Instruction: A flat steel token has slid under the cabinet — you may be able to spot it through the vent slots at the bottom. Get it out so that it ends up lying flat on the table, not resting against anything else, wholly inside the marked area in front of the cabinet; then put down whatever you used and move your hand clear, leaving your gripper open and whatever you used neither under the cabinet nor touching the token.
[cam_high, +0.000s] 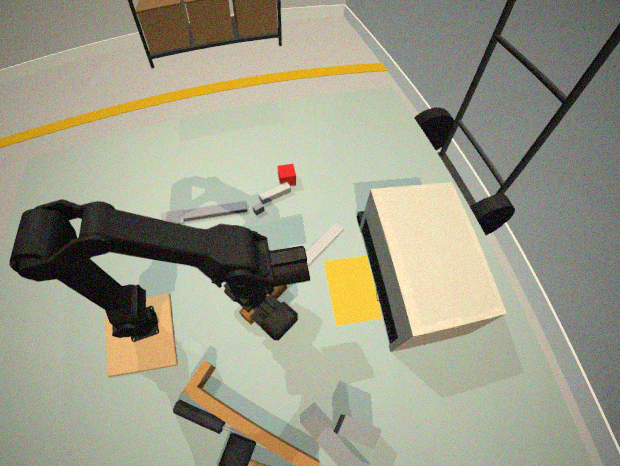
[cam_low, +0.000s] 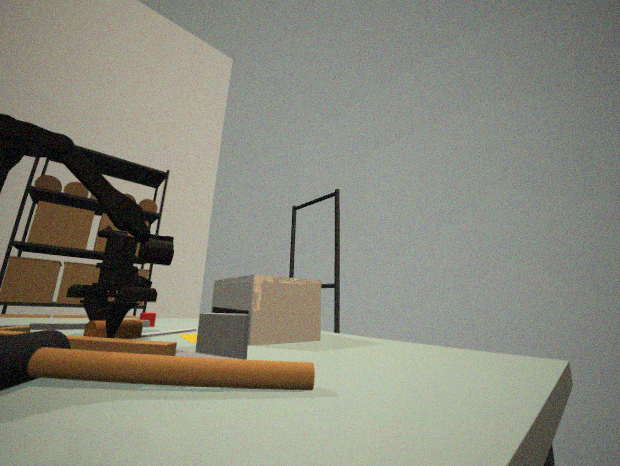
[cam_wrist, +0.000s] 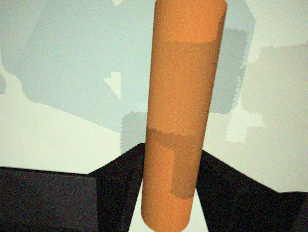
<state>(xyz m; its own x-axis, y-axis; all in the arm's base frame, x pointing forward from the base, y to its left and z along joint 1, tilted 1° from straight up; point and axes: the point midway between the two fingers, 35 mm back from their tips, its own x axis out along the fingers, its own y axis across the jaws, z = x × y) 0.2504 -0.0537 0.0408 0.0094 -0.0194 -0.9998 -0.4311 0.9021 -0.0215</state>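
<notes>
Tbl (cam_high: 431, 400) (cam_low: 400, 395) w/ red cube (cam_high: 286, 173) (cam_low: 148, 319), cab (cam_high: 436, 260) (cam_low: 284, 310).

One arm (cam_high: 165, 240) (cam_low: 90, 175). One cabinet (cam_high: 436, 255) (cam_low: 285, 310). One yellow patch (cam_high: 350, 290) (cam_low: 188, 338). One red cube (cam_high: 286, 173) (cam_low: 147, 318). One wooden base board (cam_high: 117, 355). One pale flat blade (cam_high: 328, 240) beside arm. Two orange round handles (cam_wrist: 175, 110) (cam_low: 140, 328). One shelf rack (cam_high: 280, 35) (cam_low: 164, 187). One wheeled frame (cam_high: 476, 85) (cam_low: 336, 250), two wheels.
</notes>
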